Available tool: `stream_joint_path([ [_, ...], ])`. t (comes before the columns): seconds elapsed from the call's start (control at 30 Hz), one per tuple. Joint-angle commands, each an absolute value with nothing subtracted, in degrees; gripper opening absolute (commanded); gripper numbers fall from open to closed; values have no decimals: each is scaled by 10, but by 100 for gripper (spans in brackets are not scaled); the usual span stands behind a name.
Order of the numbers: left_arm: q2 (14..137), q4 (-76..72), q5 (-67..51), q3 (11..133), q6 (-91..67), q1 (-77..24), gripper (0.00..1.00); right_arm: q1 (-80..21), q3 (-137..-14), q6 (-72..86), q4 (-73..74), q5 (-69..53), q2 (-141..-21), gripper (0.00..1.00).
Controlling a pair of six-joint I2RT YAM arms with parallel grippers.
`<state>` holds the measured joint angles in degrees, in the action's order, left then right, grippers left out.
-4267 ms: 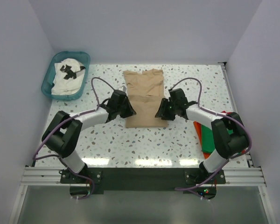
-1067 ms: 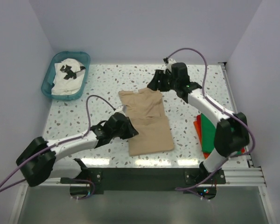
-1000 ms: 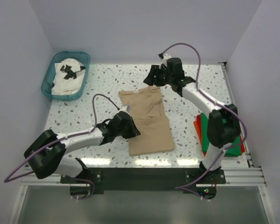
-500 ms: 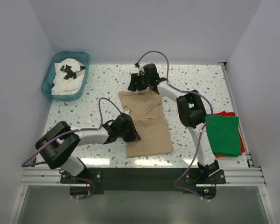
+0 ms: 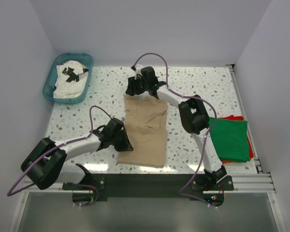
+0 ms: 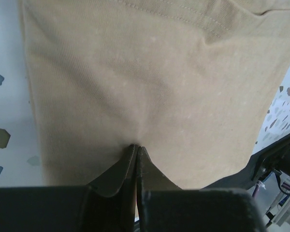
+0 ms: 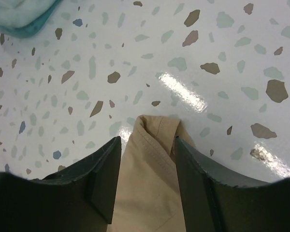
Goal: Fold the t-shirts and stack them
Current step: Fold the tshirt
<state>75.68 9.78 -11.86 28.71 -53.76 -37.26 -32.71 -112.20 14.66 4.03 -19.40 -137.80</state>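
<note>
Tan t-shirt (image 5: pixel 144 130) at mid-table, a narrow matte knit rectangle with its sides turned in and one crosswise crease; judged part-folded, with the crosswise folds still to make. The left gripper (image 6: pixel 136 147) was pinched tight on its near-left hem. The right gripper (image 7: pixel 149 140) was narrowed around a raised ridge of the far edge, cloth filling the gap. At the right edge the green t-shirt (image 5: pixel 231 139) lay as a flat square on the red-orange t-shirt (image 5: pixel 234 117), of which only a rim showed: these two looked finished and stacked. The white t-shirt (image 5: pixel 71 79), black-printed, lay crumpled in the teal basket (image 5: pixel 50 84), untouched. The speckled table (image 5: pixel 203 87) was glossy and hard.
</note>
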Motion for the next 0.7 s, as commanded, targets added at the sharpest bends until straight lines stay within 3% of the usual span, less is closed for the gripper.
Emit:
stream_joint_path([
  [0.0,745,123,-138,294,-520,-370,7,-337,-1157,125,39,-167,-1404,51],
  [0.37,740,96,-148,262,-533,-370,7,-349,-1189,121,61,-154,-1430,40],
  [0.53,742,87,-149,251,-537,-371,7,-348,-1181,133,61,-115,-1413,16],
  [0.67,743,73,-152,235,-546,-370,7,-348,-1166,161,48,-72,-1395,3],
])
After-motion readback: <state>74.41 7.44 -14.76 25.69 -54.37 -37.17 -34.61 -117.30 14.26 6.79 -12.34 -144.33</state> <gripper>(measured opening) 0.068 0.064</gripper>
